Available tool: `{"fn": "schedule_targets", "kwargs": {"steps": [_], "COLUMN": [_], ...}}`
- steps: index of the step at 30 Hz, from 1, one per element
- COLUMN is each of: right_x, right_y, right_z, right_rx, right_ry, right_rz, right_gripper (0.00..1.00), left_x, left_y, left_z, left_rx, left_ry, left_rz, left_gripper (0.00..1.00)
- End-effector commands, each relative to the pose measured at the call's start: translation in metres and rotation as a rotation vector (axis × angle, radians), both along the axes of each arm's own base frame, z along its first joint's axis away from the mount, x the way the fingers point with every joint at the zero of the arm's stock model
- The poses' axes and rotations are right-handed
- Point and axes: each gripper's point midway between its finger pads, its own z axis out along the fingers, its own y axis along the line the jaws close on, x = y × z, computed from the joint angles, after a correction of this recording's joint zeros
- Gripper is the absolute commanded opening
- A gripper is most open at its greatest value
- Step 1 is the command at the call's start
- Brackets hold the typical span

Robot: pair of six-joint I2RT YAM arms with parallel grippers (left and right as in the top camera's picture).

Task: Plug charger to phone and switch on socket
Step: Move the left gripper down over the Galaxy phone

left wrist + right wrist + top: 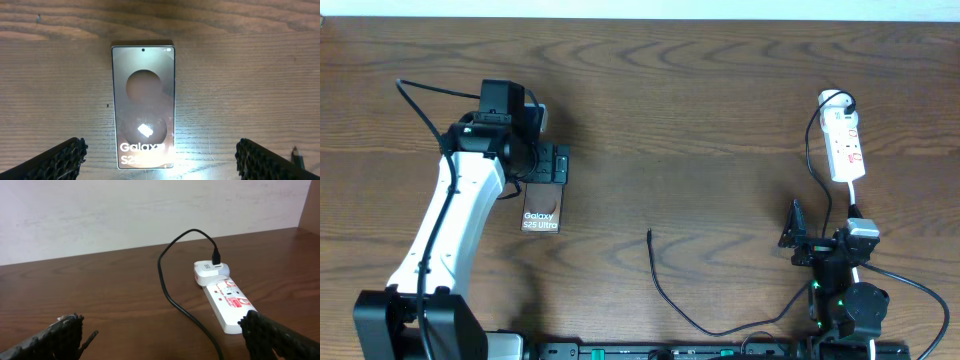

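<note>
The phone point(541, 212) lies flat on the table at the left, its "Galaxy S25 Ultra" text at the near end; it also shows in the left wrist view point(144, 106). My left gripper point(552, 165) hovers over the phone's far end, open and empty point(160, 162). The charger cable point(665, 292) lies loose in the middle, its small tip point(650, 234) free on the table. Its black plug point(216, 259) sits in a white adapter on the socket point(844, 146), a white power strip point(228, 300) at the far right. My right gripper point(798, 236) is open and empty point(162, 337), short of the strip.
The wooden table point(700, 120) ends at a pale wall at the back point(150, 210). The strip's white cord point(856, 200) runs toward the right arm's base. The charger cable point(175, 295) crosses the wood between the right fingers.
</note>
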Motion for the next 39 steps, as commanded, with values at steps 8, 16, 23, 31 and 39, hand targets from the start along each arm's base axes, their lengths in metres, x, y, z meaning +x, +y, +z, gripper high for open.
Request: {"fn": "schedule_targets", "kwargs": {"steps": [8, 16, 23, 31, 39], "right_x": [0.0, 0.0, 0.0, 0.0, 0.0], "right_y": [-0.001, -0.001, -0.001, -0.001, -0.001], "right_z": [0.0, 0.0, 0.0, 0.0, 0.0], "right_rx": [-0.01, -0.01, -0.01, -0.01, -0.01], "right_ry": [0.0, 0.0, 0.0, 0.001, 0.0], "right_rz": [-0.005, -0.004, -0.004, -0.004, -0.004], "right_gripper": [0.99, 0.99, 0.99, 0.99, 0.99], "left_x": [-0.007, -0.013, -0.008, -0.004, -0.003], "left_y": [0.005, 0.005, 0.014, 0.018, 0.017], "left_z": [-0.058, -0.089, -0.092, -0.092, -0.092], "left_rx": [0.032, 0.04, 0.091, 0.11, 0.104], "left_ry": [0.179, 0.277, 0.26, 0.241, 0.238], "left_rz": [0.021, 0.02, 0.029, 0.034, 0.033], "left_gripper": [0.98, 0.98, 0.98, 0.98, 0.98]}}
